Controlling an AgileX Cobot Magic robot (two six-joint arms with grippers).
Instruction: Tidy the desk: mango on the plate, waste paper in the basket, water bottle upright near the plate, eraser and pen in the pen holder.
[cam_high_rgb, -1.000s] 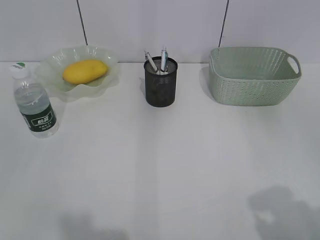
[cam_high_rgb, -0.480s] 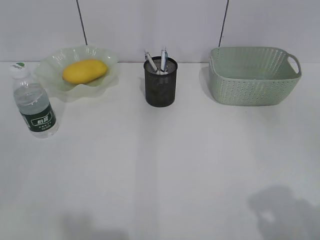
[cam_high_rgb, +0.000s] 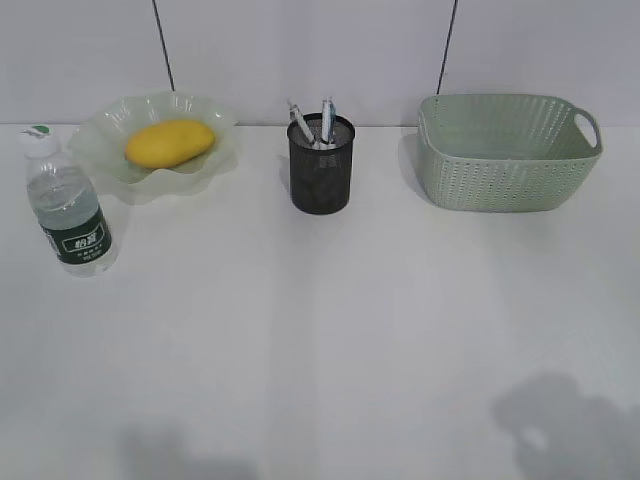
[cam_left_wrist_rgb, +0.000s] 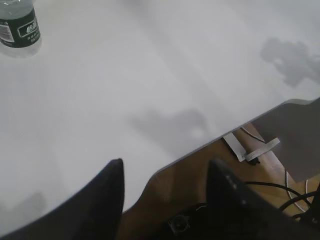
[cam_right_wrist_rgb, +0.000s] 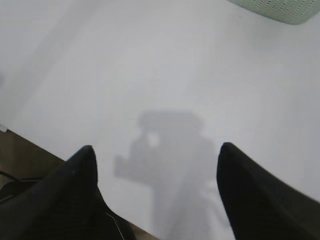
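Jaws parted and empty on both arms, well back from every task thing.
Left jaws moderately apart above the near edge of the counter (cam_left_wrist_rgb: 100, 100), holding nothing; right jaws wider, over bare counter, likewise empty. Showed the water bottle (cam_high_rgb: 68, 205) upright at the left of the exterior frame, long axis vertical, just beside the plate (cam_high_rgb: 215, 160) that carried the mango (cam_high_rgb: 170, 142); lay far toward the upper left from the left jaws, so judged nearer to that arm. Showed pens (cam_high_rgb: 327, 118) standing in the pen holder (cam_high_rgb: 320, 175) at upper centre, and the basket (cam_high_rgb: 500, 165) at upper right, its corner well beyond the right jaws. Could not make out waste paper or eraser anywhere; seemingly left nothing loose to grasp.
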